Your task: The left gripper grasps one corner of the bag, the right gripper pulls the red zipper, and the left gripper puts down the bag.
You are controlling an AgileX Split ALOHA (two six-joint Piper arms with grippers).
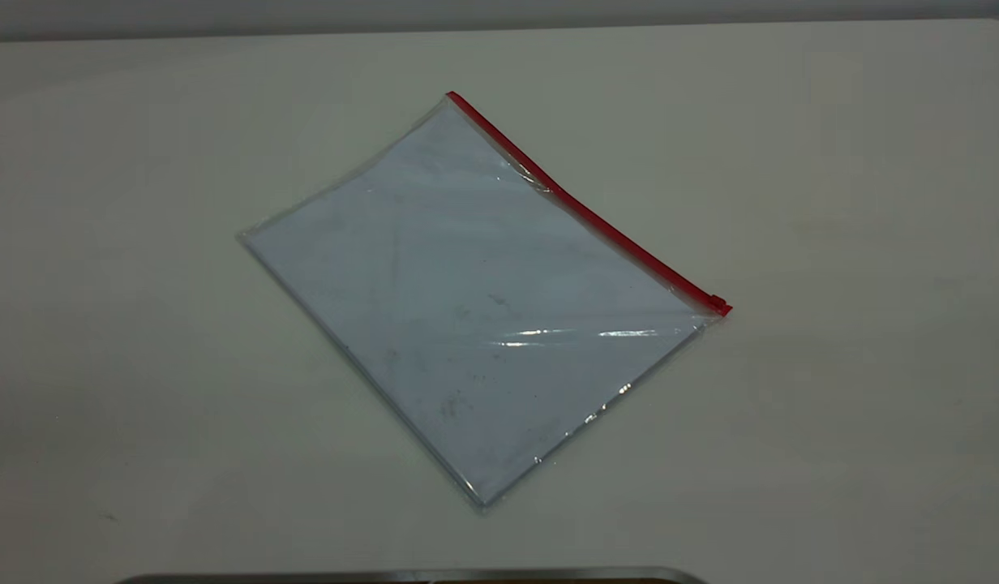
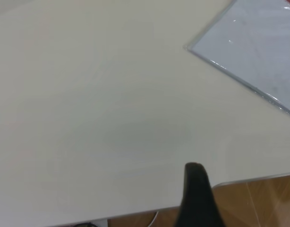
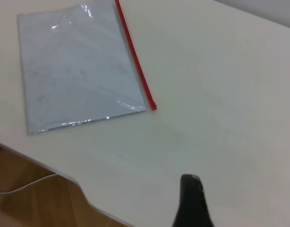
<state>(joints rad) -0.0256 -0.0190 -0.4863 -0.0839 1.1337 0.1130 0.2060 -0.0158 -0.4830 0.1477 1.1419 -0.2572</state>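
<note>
White tabletop: bag flat near center, skewed, red zipper along its far-right side. Both grippers off the bag, near table's edges; I can't tell L or R jaw width.

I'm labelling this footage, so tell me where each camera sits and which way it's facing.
Exterior view: above the table, looking steeply down at the bag with its red zipper; no arm shows.
Left wrist view: on the left arm, facing the table and one bag corner; part of the left end effector shows.
Right wrist view: on the right arm, facing the whole bag; part of the right end effector shows.
All three share the bag.
</note>
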